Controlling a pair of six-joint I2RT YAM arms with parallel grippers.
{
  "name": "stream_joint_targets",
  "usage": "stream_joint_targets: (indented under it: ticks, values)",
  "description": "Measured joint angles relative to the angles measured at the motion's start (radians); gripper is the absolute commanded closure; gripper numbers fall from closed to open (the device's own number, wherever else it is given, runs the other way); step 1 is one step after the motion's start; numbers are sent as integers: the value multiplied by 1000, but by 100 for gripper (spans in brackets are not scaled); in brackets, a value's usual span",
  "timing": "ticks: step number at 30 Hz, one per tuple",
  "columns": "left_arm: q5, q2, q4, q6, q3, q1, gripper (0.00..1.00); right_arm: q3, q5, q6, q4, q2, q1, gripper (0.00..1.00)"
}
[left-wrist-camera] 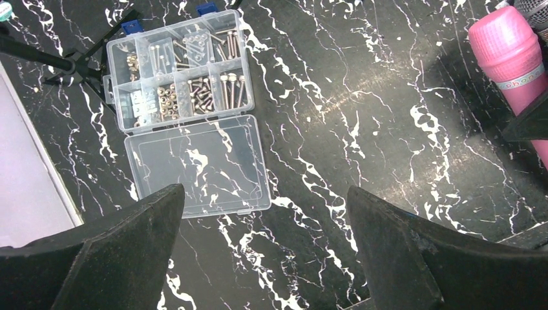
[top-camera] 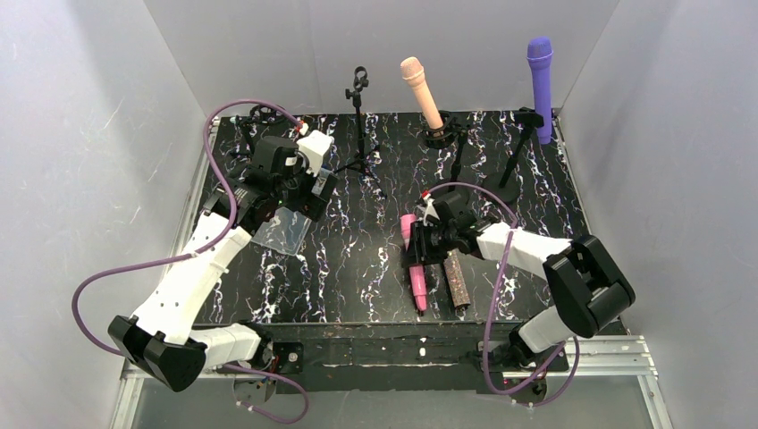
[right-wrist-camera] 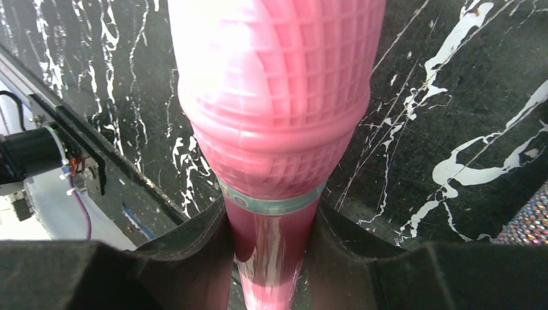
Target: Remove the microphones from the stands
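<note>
Clamping the neck of the pink microphone (top-camera: pixel 417 284), just below its ribbed head, the right gripper (top-camera: pixel 422 243) had both fingers pressed against the shaft near the middle of the black marbled table (top-camera: pixel 357 268). That microphone lay low, well apart from any stand, its handle pointing toward the near edge; whether it touched the surface could not be told. Just beside it on the right rested a glittery brown microphone (top-camera: pixel 458 279). Farther left, the left gripper (left-wrist-camera: pixel 265 194) hung with its fingers spread wide and nothing between them, above a clear parts box (left-wrist-camera: pixel 178 71) of screws whose lid (left-wrist-camera: pixel 197 165) lay flat open. Along the far edge stood an empty stand (top-camera: pixel 359 98), then a peach microphone (top-camera: pixel 422 89) and a purple microphone (top-camera: pixel 539 76), each tilted in its own stand
</note>
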Motion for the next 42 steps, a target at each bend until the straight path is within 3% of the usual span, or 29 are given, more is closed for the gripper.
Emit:
stream_joint_targets:
  ticks: [12, 23, 29, 34, 42]
  values:
    - [-12, 0, -7, 7, 19, 0, 2, 0, 110, 23, -22, 55, 29, 95]
    - [-11, 0, -18, 7, 25, 0, 2, 3, 147, 35, -36, 57, 31, 76]
    - [-11, 0, -19, 7, 25, 0, 2, 12, 163, 37, -48, 60, 32, 76]
    - [-11, 0, -25, 8, 28, 0, 2, 29, 202, 31, -67, 66, 36, 82]
    - [7, -17, -27, -11, 28, 0, 2, 79, 314, -34, -158, 77, 73, 78]
